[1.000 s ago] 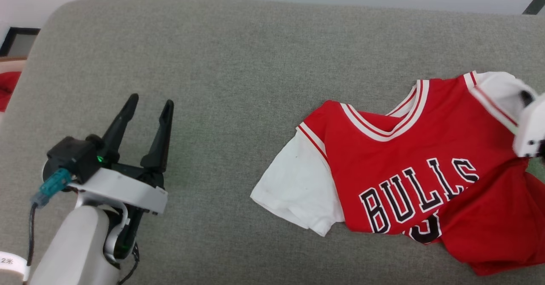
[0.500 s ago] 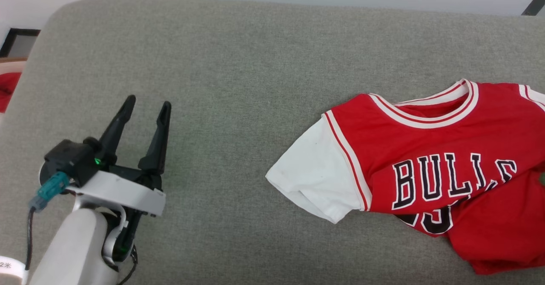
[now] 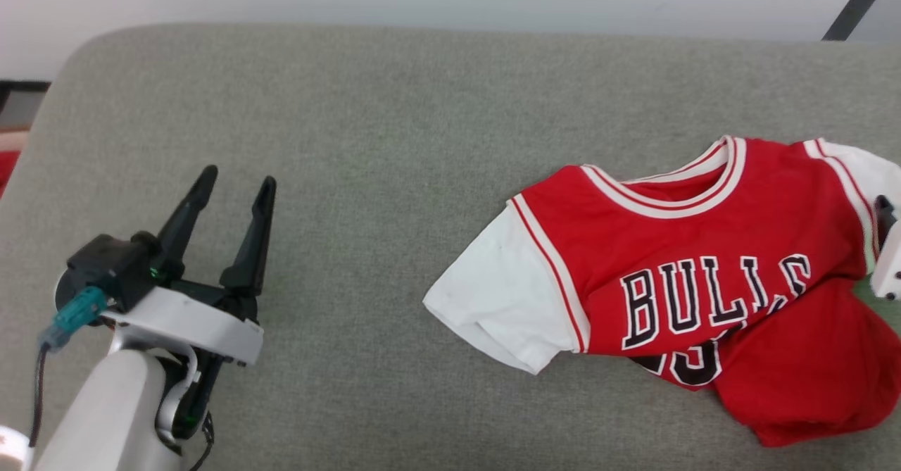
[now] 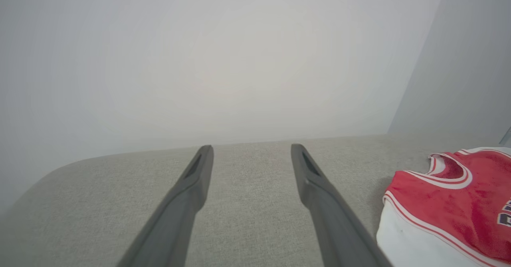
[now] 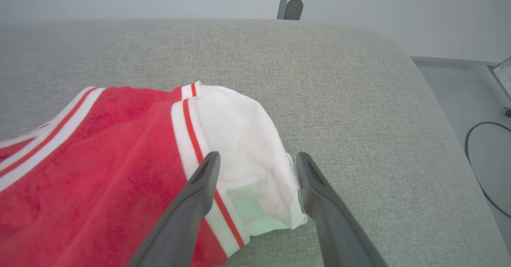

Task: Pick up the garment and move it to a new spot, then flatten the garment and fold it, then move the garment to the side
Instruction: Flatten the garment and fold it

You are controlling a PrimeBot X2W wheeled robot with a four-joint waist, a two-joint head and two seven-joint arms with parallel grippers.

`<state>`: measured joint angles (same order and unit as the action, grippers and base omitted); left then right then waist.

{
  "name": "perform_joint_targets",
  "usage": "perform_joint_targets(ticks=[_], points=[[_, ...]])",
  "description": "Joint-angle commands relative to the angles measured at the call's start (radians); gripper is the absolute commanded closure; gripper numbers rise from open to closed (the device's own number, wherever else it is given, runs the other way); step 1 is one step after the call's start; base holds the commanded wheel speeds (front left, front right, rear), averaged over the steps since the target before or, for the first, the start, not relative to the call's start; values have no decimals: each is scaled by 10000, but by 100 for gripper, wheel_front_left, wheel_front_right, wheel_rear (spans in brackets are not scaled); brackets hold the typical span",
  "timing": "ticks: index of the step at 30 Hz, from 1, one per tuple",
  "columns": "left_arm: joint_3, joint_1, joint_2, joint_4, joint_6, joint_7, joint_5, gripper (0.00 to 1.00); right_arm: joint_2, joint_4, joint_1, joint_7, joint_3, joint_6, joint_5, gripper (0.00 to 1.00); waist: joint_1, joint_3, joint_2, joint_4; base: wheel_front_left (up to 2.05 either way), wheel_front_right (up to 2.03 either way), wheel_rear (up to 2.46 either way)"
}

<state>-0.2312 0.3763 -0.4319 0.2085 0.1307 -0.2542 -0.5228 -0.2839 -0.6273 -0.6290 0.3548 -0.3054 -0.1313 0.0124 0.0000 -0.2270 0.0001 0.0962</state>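
The garment (image 3: 704, 267) lies front up on the right part of the grey fabric-topped table (image 3: 394, 140), and we can read the black-and-white letters BULLS across its red chest. It isn't flat: the lower part is bunched into a red heap at the near right, and part of the numeral is tucked under a fold. The striped collar faces the far edge of the table. One white sleeve (image 3: 500, 309) spreads toward the middle of the table.

In the right wrist view we see the other white sleeve (image 5: 247, 151) lying between the fingers of the right hand (image 5: 255, 159). That hand is spread wide and pinches nothing; one finger sits over the sleeve's red-striped trim and the other at the sleeve's outer edge.

The left hand (image 3: 236, 181) is well apart from the garment, over bare fabric at the left, its fingers wide and holding nothing.

Beyond the table's right end we see a dark cable (image 5: 479, 159) on the floor.
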Motion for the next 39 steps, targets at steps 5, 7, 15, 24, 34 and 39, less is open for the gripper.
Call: perform_joint_targets(ticks=[5, 7, 15, 24, 34, 39], points=[[-211, -72, -284, -223, -7, 540, -512, 0, 255, 1546, 985, -242, 490, 10, 680, 0, 0, 543, -1, -318, 0, 0, 0], [-295, -41, -433, -319, -7, 837, -692, 0, 328, 2215, 1383, -443, 680, 10, 862, 0, 0, 669, -1, -400, 0, 0, 0], [-604, 141, -775, -742, -7, 2330, -1589, 0, 937, 4310, 2965, -1142, 950, 10, 1282, 0, 0, 1121, -1, -752, 0, 0, 0], [-965, 595, -967, -1107, -34, 4744, -3099, 0, 1656, 5538, 4051, -1282, 935, 10, 1390, 0, 0, 1246, -1, -1117, 0, 0, 0], [-1598, 967, -1047, -917, -423, 7899, -4504, 0, 1973, 6607, 4375, -1293, 1037, 10, 1494, 0, 0, 852, -1, -1744, 0, 0, 0], [-1846, 1041, -955, -624, -554, 8759, -4914, 0, 2075, 7011, 4338, -1313, 1130, 10, 1588, 0, 0, 537, -1, -2041, 0, 0, 0]])
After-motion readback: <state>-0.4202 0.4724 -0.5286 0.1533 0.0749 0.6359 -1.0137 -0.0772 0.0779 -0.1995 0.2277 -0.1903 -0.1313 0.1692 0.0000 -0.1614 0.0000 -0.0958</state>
